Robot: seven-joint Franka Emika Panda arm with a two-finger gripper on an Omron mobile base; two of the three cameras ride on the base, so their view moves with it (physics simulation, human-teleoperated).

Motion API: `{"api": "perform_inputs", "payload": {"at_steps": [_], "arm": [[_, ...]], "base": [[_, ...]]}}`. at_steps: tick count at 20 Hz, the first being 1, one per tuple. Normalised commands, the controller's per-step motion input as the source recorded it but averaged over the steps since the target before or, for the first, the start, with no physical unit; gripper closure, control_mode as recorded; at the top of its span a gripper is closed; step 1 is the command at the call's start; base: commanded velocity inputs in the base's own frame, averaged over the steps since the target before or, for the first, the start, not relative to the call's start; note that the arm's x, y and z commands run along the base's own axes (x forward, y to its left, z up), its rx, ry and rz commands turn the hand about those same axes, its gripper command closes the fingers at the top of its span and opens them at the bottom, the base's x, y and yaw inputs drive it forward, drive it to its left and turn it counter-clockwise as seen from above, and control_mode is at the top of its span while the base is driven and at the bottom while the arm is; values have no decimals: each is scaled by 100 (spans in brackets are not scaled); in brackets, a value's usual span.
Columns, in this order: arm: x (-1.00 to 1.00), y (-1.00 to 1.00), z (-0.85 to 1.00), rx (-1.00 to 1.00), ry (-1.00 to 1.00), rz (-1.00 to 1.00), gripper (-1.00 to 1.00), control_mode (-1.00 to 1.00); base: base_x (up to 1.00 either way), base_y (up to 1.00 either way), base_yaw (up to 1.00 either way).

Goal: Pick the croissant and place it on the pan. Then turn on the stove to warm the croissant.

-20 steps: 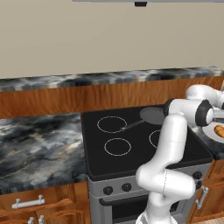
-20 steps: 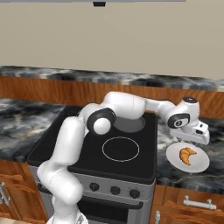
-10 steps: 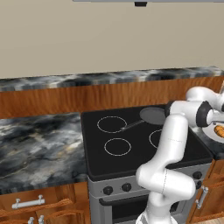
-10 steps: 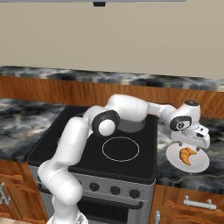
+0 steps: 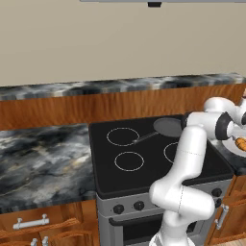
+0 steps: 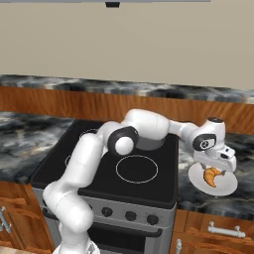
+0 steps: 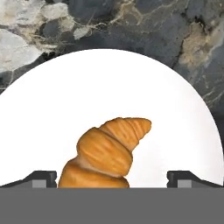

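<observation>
The croissant, a golden-brown pastry, lies on a white round plate on the dark marble counter right of the stove. My gripper hangs just above it, open, with one fingertip on either side of the pastry's near end and neither touching it. From the right base view the croissant sits on the plate directly below the gripper. The pan, small and dark grey, rests on the back right burner with its thin handle pointing left and forward.
The cooktop has white ring burners, and black knobs line its steel front. Marble counter runs left of the stove, with wooden drawers below. A wood backsplash and a beige wall stand behind.
The hand has come down and slightly right, closer over the plate and the croissant. The croissant, plate and pan have not moved.
</observation>
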Motion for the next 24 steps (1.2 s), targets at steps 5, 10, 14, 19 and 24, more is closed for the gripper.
{"api": "perform_inputs", "payload": {"at_steps": [5,10,14,19,24], "arm": [[0,2,-21,0,6,-3,-100,-100],[0,11,-21,0,6,-3,-100,-100],[0,2,-29,0,10,-2,-100,-100],[0,0,-32,0,10,0,100,-100],[-1,-7,-30,3,3,0,100,-100]], "base": [[0,0,0],[0,0,0],[0,0,0],[0,0,0],[0,0,0]]}}
